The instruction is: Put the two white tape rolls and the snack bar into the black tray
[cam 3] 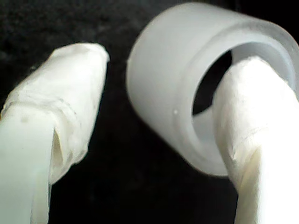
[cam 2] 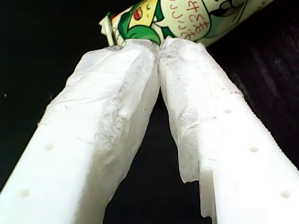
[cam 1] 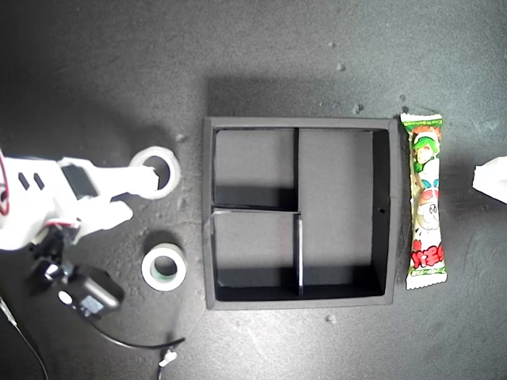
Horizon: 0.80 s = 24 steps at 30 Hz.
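Black tray (cam 1: 383,207) btwn snack bar (cam 1: 425,199) & tape rolls (cam 1: 164,267)

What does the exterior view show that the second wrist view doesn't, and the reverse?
Exterior only: the square matte black tray, all compartments empty, the long green, white and red snack bar beside it, and the smaller white tape roll with a greenish core.

Second wrist only: one finger of my second tool passes through the roll's hole, the other outside, apart.

Both: the wider white tape roll.
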{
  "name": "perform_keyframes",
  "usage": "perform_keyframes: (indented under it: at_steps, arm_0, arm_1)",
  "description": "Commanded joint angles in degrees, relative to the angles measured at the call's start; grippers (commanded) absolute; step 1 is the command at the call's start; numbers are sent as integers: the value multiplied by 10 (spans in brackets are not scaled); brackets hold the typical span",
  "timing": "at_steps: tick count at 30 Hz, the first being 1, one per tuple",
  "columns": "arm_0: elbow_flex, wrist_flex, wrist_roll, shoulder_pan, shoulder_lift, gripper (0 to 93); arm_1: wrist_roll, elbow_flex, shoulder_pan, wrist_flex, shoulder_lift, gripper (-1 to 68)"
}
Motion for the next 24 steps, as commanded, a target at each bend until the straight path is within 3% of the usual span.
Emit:
perform_keyframes:
  at_steps: [1,5,8,12,17,20,24]
  arm_0:
    - [-48,-8,4,-8,-51,167]
    - [-74,-4,-1,-31,-118,135]
    - [-103,7,4,-47,-160,33]
    - [-163,69,11,-62,-156,1]
    - [-287,204,39,-74,-124,1]
    - [-394,270,62,-71,-133,1]
    - [-546,333,89,-59,-189,1]
  arm_1:
    - [7,6,-4,5,4,-2]
    - [6,6,-4,11,4,-1]
    - [2,6,7,18,4,0]
    - [59,3,57,11,4,64]
    - [275,4,115,6,4,-1]
    - [224,-16,131,4,4,-3]
    - [-4,-77,129,48,1,-3]
